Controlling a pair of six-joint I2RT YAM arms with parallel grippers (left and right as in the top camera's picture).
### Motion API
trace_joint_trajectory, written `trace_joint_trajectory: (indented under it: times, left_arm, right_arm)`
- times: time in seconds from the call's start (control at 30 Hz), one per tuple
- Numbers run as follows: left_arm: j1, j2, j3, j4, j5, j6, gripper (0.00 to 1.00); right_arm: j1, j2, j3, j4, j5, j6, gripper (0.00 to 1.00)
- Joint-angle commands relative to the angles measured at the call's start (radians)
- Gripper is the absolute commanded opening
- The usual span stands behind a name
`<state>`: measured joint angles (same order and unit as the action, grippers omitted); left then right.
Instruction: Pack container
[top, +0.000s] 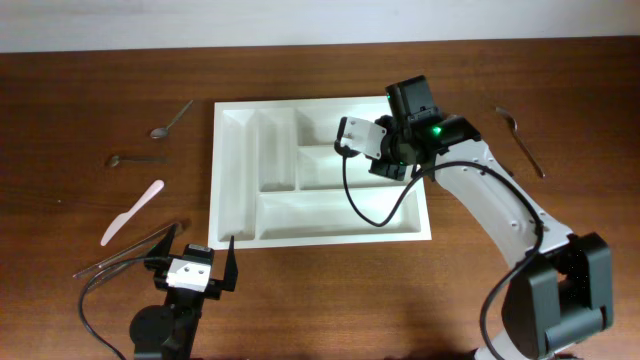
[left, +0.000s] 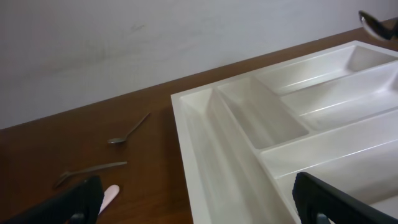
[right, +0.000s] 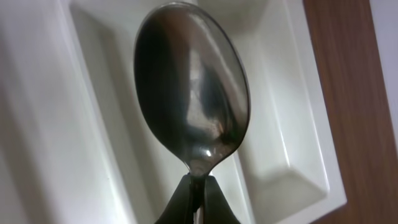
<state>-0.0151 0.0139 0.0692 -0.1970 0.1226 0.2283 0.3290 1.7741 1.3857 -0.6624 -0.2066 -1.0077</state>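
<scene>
Spoon (right: 189, 93) clenched in right pincer (right: 198, 188), over container (top: 222, 180), far-right part | container lies central on bench (top: 100, 80) | left pincer (top: 195, 260) released, empty, at container's near-left corner | pink knife (top: 132, 212) left of container

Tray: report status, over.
Left gripper open, empty, beside tray. Right gripper shut on spoon, above tray. No cutlery seen inside. No obstruction seen.

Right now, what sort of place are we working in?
Likely a robot test bench rather than a kitchen: bare wooden table, plain white wall, just a cutlery tray and scattered cutlery.
</scene>
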Motion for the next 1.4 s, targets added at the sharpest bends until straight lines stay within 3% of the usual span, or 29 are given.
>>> trace_joint_trajectory:
  times: [0.0,0.57,1.37]
  left_arm:
    - [-0.001,-0.008,-0.009,0.003,0.003,0.002,0.99]
    - [-0.001,-0.008,-0.009,0.003,0.004,0.001,0.99]
    - [-0.001,-0.008,-0.009,0.003,0.004,0.001,0.99]
  right_arm:
    - [0.007,0.062,0.018,0.027,0.001,-0.088,0.04]
    - [0.150,0.164,0.018,0.220,0.021,-0.088,0.04]
    - [0.095,0.215,0.018,0.166,0.061,-0.076,0.04]
